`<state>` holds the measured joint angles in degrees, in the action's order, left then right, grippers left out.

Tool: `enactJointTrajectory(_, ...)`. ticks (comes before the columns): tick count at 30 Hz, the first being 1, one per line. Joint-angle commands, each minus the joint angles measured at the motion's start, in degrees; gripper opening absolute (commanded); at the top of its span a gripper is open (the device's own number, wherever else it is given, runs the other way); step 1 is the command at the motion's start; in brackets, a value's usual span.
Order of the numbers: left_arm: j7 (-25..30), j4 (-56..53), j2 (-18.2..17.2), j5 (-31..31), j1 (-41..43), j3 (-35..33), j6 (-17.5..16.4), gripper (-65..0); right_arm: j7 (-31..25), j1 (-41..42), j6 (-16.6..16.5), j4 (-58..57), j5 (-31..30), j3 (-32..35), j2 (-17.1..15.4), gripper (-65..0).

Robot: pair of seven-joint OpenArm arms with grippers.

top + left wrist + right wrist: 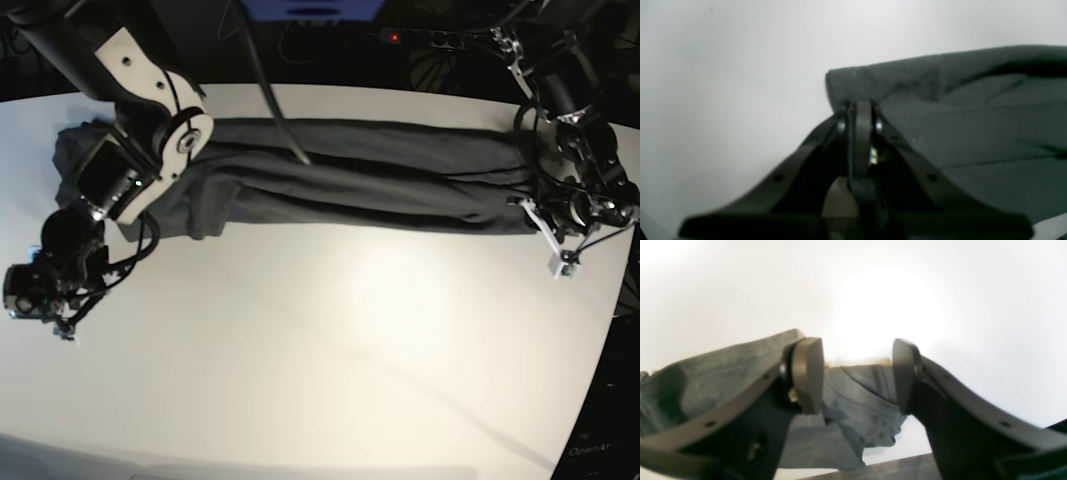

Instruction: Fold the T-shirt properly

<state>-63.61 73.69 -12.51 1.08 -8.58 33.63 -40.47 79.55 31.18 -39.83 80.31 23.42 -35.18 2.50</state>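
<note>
Between my right gripper's [857, 375] parted jaws lay a loose T-shirt [370, 175] hem, ungripped. My left gripper [860, 110] was clamped shut on the opposite corner. I judged the lengthwise folds done, leaving the crosswise fold. Both arms reached low over the white table [330, 340], one at each end.

White table [330, 350], dark cable [275, 105] above

T-shirt [380, 170]: soft, matt dark grey cloth, finely woven, lightly creased. Right gripper [857, 376] and left gripper [862, 111]: matt black plastic with smooth dull pads. Desk [340, 350]: smooth white, faintly glossy.
</note>
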Motion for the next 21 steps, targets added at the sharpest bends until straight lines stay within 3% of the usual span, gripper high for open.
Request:
enactJointTrajectory(1,-2.4,0.1,-0.5,-2.7,0.2,0.2,0.5,-62.7,0.5,2.0,-0.2,-0.7,-0.4,0.2,-0.4,-34.5)
enactJointTrajectory(14,-2.4,0.0,-0.5,-2.5,-0.1,0.2,0.5,-62.8,0.5,3.3,-0.2,-10.7,-0.7,-4.9,-1.3,-34.2)
enactJointTrajectory(21,-2.7,0.2,-0.5,-2.5,-0.3,0.2,0.5,-62.8,0.5,1.8,-0.2,-10.8,-6.5,-4.9,-1.9,-34.5)
